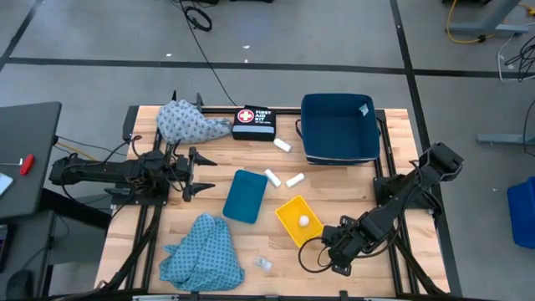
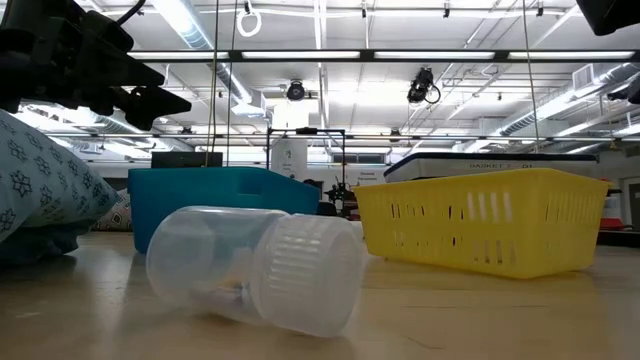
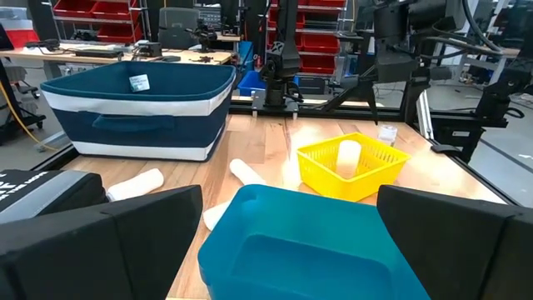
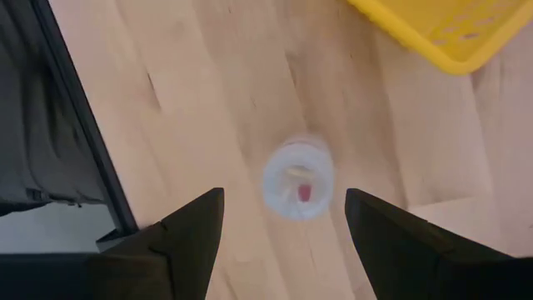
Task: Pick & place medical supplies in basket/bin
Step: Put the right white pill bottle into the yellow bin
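My right gripper (image 4: pixel 284 193) hangs open, pointing down over a small clear vial (image 4: pixel 298 177) that stands on the wood just off a corner of the yellow basket (image 1: pixel 298 219); its fingers are above the vial and clear of it. One white roll (image 1: pixel 304 221) lies in that basket. Another vial (image 2: pixel 255 265) lies on its side near the front edge. Three white rolls (image 1: pixel 272 177) lie loose mid-table. One blue patterned cloth (image 1: pixel 202 251) is heaped at the front left, another (image 1: pixel 191 124) at the far left. My left gripper (image 3: pixel 287 196) waits open and level at the table's left, facing the teal bin (image 1: pixel 246 196).
A navy basket (image 1: pixel 338 127) stands at the far right. The black first aid pouch (image 1: pixel 253 122) lies at the far edge beside it. Bare wood lies between the yellow basket and the front edge.
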### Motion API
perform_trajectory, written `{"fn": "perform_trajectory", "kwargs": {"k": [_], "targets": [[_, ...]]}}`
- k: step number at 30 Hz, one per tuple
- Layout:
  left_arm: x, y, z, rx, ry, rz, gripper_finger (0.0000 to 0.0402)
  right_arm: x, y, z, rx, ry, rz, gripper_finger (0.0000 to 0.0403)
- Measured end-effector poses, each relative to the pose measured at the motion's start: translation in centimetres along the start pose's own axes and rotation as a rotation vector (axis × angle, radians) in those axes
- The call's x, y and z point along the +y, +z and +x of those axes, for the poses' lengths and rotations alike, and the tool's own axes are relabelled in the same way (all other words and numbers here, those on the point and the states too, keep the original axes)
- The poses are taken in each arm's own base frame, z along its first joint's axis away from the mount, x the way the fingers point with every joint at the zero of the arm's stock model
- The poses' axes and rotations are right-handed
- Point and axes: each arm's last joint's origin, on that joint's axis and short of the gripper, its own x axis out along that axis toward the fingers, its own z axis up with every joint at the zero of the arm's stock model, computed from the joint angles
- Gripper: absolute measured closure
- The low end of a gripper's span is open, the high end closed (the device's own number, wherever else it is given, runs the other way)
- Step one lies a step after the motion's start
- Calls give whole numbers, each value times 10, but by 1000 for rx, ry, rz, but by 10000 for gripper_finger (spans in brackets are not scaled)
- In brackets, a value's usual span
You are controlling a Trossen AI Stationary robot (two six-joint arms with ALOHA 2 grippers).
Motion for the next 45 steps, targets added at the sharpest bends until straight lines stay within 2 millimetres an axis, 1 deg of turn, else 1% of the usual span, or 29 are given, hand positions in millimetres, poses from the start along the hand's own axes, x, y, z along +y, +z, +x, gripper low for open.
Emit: {"fn": "perform_trajectory", "kwargs": {"k": [3, 9, 12, 18, 21, 23, 29, 39, 45], "targets": [[0, 0, 0, 0, 0, 1, 35, 0, 0, 2, -3, -4, -2, 144], [0, 0, 0, 0, 0, 1, 35, 4, 2, 22, 39, -19, -28, 144], [0, 0, 0, 0, 0, 2, 35, 4, 2, 28, 49, -30, -28, 144], [0, 0, 0, -2, 0, 1, 35, 3, 2, 31, 50, -44, -2, 146], [0, 0, 0, -2, 0, 1, 35, 3, 3, 31, 41, -49, 20, 160], [0, 0, 0, -2, 0, 1, 35, 3, 3, 31, 35, -49, 29, 178], [0, 0, 0, -3, 0, 1, 35, 6, 4, 31, 22, -26, 29, 266], [0, 0, 0, -3, 0, 1, 35, 13, 8, 31, -3, 60, 10, 269], [0, 0, 0, -3, 0, 1, 35, 24, 15, 29, -100, 162, -54, 269]]}}
